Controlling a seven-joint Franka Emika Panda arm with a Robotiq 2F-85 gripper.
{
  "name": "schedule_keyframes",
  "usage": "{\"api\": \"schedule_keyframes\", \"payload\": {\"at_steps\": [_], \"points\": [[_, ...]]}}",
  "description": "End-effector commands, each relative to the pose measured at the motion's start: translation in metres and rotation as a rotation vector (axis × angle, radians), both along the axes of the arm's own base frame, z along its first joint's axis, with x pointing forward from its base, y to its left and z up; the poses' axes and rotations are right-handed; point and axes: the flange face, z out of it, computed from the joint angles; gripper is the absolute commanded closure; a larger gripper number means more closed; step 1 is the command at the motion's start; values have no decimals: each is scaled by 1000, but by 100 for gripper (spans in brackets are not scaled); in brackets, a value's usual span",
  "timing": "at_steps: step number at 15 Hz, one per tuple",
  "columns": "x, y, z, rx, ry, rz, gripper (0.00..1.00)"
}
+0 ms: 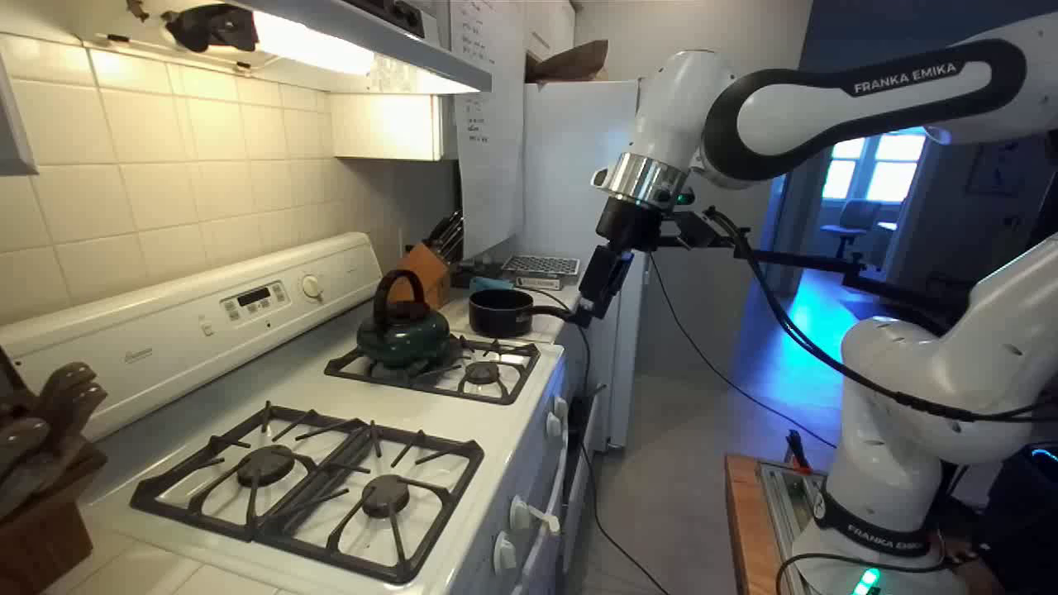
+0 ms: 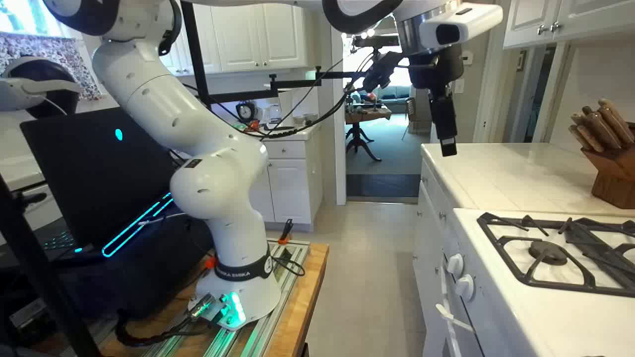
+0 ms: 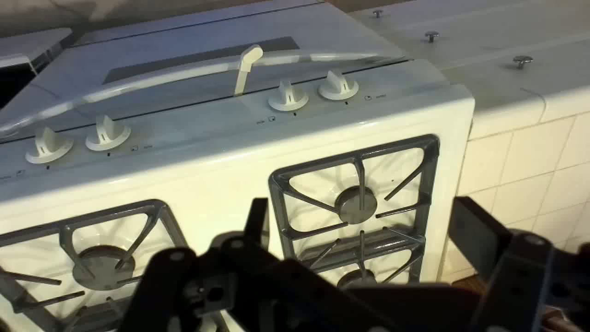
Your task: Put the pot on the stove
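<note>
The small black pot [image 1: 500,314] stands upright on the counter just past the far end of the stove, its handle pointing toward the aisle. It is out of view in the other pictures. The white stove [image 1: 306,401] shows its black grates in both exterior views [image 2: 560,322] and in the wrist view [image 3: 226,182]. My gripper [image 1: 584,310] appears at the tip of the pot's handle in an exterior view; contact cannot be told. It also shows over the counter side [image 2: 448,148]. In the wrist view my jaws [image 3: 362,221] are wide apart with nothing between them.
A dark green kettle [image 1: 405,335] stands on the far rear burner, beside the pot. Knife blocks stand behind the pot [image 1: 426,277] and at the stove's near end [image 1: 50,496]. A range hood [image 1: 397,49] hangs above. A cable [image 1: 588,463] hangs along the stove front.
</note>
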Motion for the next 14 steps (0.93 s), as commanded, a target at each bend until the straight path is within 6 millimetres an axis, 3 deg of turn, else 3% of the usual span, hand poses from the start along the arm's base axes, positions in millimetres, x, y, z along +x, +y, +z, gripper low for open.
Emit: {"api": "schedule_keyframes", "payload": {"at_steps": [1,9,14], "points": [[0,0,0,0,1,0,0],[3,-4,-1,-14,20,-59,0],[19,-64,-8,-63,-35,-336,0]]}}
